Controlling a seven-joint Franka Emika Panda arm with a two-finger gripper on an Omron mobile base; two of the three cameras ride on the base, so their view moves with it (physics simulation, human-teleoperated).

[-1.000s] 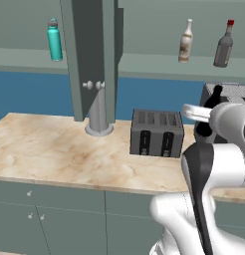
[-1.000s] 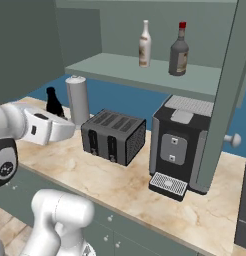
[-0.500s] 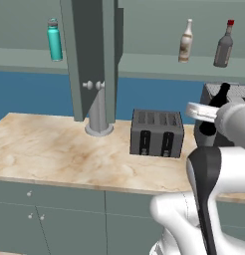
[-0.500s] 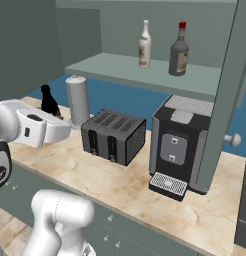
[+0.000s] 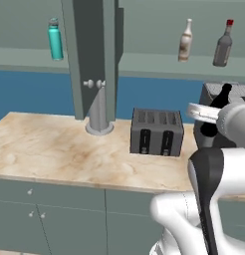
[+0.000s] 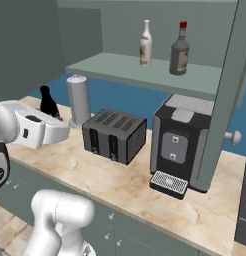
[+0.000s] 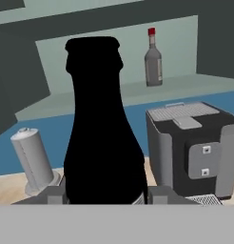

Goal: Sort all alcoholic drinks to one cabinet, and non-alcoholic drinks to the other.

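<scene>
One small black bottle (image 7: pixel 103 128), pinched between the jaws, rides above the bench (image 5: pixel 55 149); transport step judged underway, next requiring carriage left toward the teal flask (image 5: pixel 55 39) on the far shelf (image 5: pixel 25 59).

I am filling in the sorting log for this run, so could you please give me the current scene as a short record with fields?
held item: small black bottle, upright between the fingers of the gripper
left cabinet shelf: teal flask
right cabinet shelf: pale cream bottle and red-capped grey bottle, standing side by side, apart
counter: toaster, coffee machine, grey canister
still to place: the black bottle, not yet on either shelf
</scene>
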